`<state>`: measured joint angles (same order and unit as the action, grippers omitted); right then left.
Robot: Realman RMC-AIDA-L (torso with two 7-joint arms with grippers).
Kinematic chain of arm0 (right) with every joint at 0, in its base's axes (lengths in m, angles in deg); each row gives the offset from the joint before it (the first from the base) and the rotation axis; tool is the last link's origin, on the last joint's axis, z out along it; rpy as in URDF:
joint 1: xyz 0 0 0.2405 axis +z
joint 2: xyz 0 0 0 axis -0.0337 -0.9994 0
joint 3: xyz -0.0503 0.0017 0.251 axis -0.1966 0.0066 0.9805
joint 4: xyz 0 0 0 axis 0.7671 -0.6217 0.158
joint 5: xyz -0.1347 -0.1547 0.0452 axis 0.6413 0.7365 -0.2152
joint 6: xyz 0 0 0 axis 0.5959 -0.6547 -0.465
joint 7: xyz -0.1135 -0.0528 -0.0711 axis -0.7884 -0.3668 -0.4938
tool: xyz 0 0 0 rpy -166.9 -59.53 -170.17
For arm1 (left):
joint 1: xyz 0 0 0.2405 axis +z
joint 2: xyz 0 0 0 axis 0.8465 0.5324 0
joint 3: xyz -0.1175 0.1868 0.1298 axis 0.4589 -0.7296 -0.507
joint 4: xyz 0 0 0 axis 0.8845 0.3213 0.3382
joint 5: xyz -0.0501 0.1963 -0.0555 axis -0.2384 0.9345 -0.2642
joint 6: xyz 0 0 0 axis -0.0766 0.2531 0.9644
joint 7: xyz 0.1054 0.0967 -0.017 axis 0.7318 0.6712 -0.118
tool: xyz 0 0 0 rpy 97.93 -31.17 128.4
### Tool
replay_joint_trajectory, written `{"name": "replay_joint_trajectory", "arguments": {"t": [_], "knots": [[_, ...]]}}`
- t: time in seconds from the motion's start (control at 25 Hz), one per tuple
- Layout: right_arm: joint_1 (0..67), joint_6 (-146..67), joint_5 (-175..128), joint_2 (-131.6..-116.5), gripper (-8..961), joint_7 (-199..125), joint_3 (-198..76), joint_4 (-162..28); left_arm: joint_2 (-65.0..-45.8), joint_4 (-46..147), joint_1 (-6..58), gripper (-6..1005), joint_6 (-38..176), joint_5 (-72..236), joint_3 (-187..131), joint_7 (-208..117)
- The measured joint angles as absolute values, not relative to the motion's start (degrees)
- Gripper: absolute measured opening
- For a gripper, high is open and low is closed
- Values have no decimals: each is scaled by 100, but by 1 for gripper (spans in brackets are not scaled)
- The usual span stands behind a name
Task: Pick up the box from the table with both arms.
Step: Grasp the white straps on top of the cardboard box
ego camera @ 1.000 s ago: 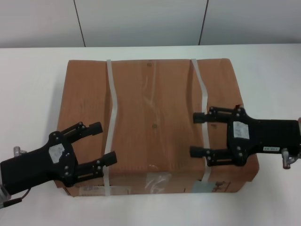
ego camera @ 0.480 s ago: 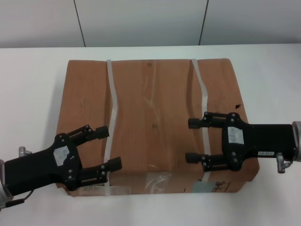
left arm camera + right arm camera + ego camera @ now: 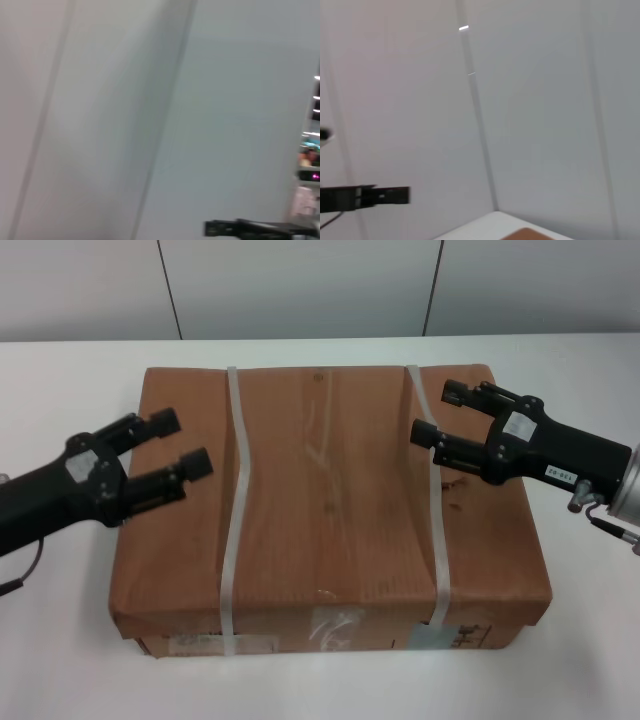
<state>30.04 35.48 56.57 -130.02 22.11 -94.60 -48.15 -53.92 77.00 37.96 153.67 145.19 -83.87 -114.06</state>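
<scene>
The box (image 3: 330, 510), brown with two whitish straps (image 3: 232, 510) and labels on its front side (image 3: 335, 628), lies flat on the white table (image 3: 60, 390). My left gripper (image 3: 182, 441) is open and empty, over the left part of the box top, fingers pointing inward. My right gripper (image 3: 440, 412) is open and empty, over the far right part of the top, by the right strap (image 3: 432, 510). Neither holds the box. The wrist views face the wall. A corner of the box (image 3: 530, 234) shows in the right wrist view.
A light panelled wall (image 3: 300, 285) runs behind the table's far edge. White tabletop shows on both sides of the box and in front of it. A black gripper finger (image 3: 250, 229) shows in the left wrist view and another (image 3: 370, 196) in the right wrist view.
Both grippers have moved from over the box's front corners toward its far half and stay open. The box has not moved.
</scene>
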Motion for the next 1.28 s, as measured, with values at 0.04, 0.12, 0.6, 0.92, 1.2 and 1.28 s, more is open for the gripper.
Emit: {"name": "replay_joint_trajectory", "arguments": {"t": [0.04, 0.12, 0.6, 0.92, 1.2, 1.28], "knots": [[3005, 3412, 5580, -13004, 834, 2261, -9460, -4863, -5390, 7696, 3797, 860, 15248, 14525, -8341, -11477], [3012, 3153, 5475, -13006, 834, 2395, -9457, -4942, -5397, 7623, 3801, 860, 14968, 14535, -8304, -11587], [3589, 1480, 5391, -13035, 833, 3264, -9494, -5952, -5530, 7057, 3693, 859, 13308, 14539, -8360, -11754], [3632, 917, 5408, -13043, 832, 3520, -9516, -6210, -5689, 6752, 3379, 859, 12782, 14824, -8365, -11741], [3813, 848, 5397, -13040, 832, 3504, -9679, -6368, -5718, 6559, 3195, 859, 12749, 14946, -8428, -11802], [3856, 851, 5399, -13042, 831, 3490, -9709, -6404, -5727, 6512, 3125, 859, 12750, 14969, -8474, -11836]]}}
